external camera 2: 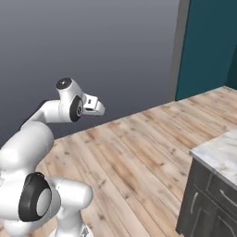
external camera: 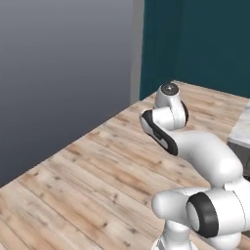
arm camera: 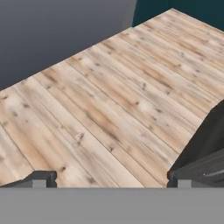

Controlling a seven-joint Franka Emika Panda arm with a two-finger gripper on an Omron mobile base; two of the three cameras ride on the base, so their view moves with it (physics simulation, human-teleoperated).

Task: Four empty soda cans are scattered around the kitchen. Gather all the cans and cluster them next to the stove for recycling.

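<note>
Left base view: the white arm [external camera: 195, 161] rises from the lower right, folded at its dark joints, with its upper end near the centre right. Beneath it runs a pale wooden plank floor [external camera: 88, 185]. A grey wall [external camera: 63, 73] stands at the left and far side, meeting a teal wall [external camera: 200, 44] at the far right. A strip of pale marble counter [external camera: 243, 128] enters at the right edge. The fingers cannot be made out here. No soda can or stove can be located in this view.

Right base view: the arm [external camera 2: 32, 152] rises from the lower left; its hand reaches rightward at mid-left, ending in the gripper [external camera 2: 98, 109], seen against the grey wall [external camera 2: 115, 51]. The finger spacing cannot be judged from this angle. The plank floor [external camera 2: 139, 152] spreads to the right. At the near right stands a dark cabinet [external camera 2: 208, 203] with drawer handles, topped by the marble counter [external camera 2: 222, 155]. The teal wall [external camera 2: 208, 46] occupies the far right.

Hand view: the gripper [arm camera: 109, 177] looks down at the plank floor [arm camera: 109, 96]. Its two dark fingertips [arm camera: 39, 178] stand wide apart at the bottom edge, with nothing between them. The dark cabinet [arm camera: 205, 144] lies at the right. The position of the cans and stove cannot be told.
</note>
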